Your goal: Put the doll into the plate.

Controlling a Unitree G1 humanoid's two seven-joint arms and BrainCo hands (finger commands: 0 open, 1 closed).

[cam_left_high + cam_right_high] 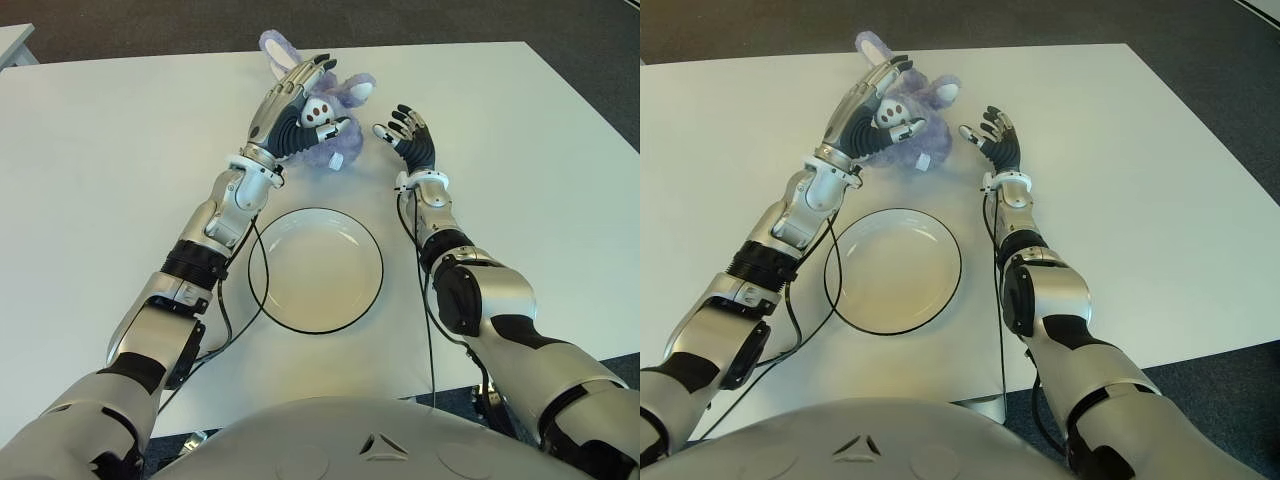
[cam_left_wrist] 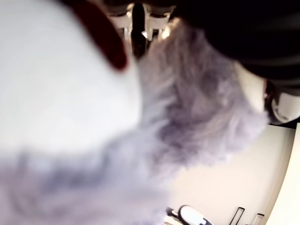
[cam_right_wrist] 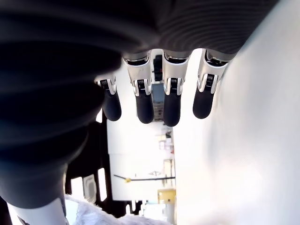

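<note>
The doll (image 1: 335, 120), a lilac plush rabbit, lies on the white table (image 1: 120, 150) at the far side, directly under your left hand (image 1: 300, 110). The left wrist view is filled with its fur pressed close against the palm, and the eye views show the fingers extended over its body, the thumb at its near flank. Those fingers have not closed into a hold; the doll appears to rest on the table, not lifted. Your right hand (image 1: 408, 132) stands just beside the doll on its right, apart from it, fingers loosely spread and empty. The plate (image 1: 372, 290), white with a dark rim, sits nearer the robot than both hands, between the two forearms, and holds nothing. Judged from this, the task is at its opening stage: contact is made, while the grasp, the lift, the carry back toward the plate and the release all remain.
</note>
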